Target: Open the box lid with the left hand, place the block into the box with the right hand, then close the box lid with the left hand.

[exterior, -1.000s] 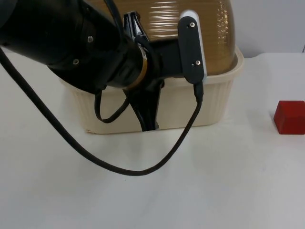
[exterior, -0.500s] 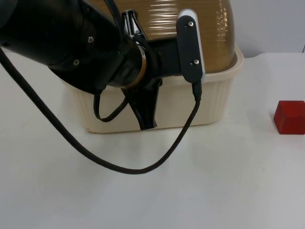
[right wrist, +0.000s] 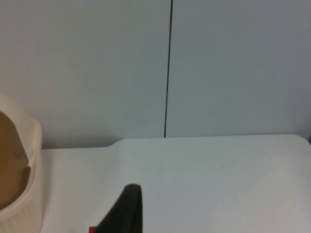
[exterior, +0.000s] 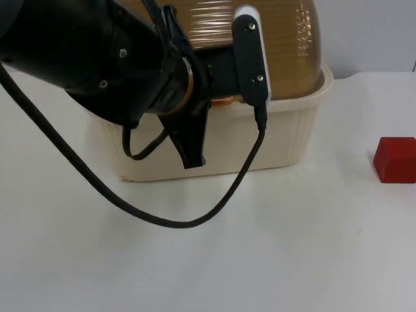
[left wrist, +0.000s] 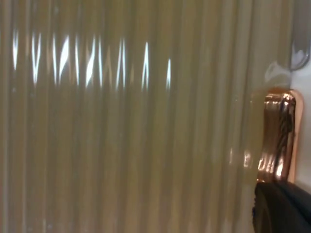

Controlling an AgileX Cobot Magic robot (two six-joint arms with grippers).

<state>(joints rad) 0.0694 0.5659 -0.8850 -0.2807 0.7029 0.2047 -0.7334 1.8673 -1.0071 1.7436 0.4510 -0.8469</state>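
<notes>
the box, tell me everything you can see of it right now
The box is a cream, plastic-looking tub with ribbed walls and a rounded rim, standing on the white table against the grey wall. Its translucent brown ribbed lid rises as a dome above the rim. The left arm's pincer hangs in front of the box's front wall; whether they touch cannot be told. A red block lies apart on the table.

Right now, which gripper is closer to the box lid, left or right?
Left. The left gripper is at the front of the cream box, just below the amber lid. The right gripper waits off to the side, over the table near the red block.
</notes>
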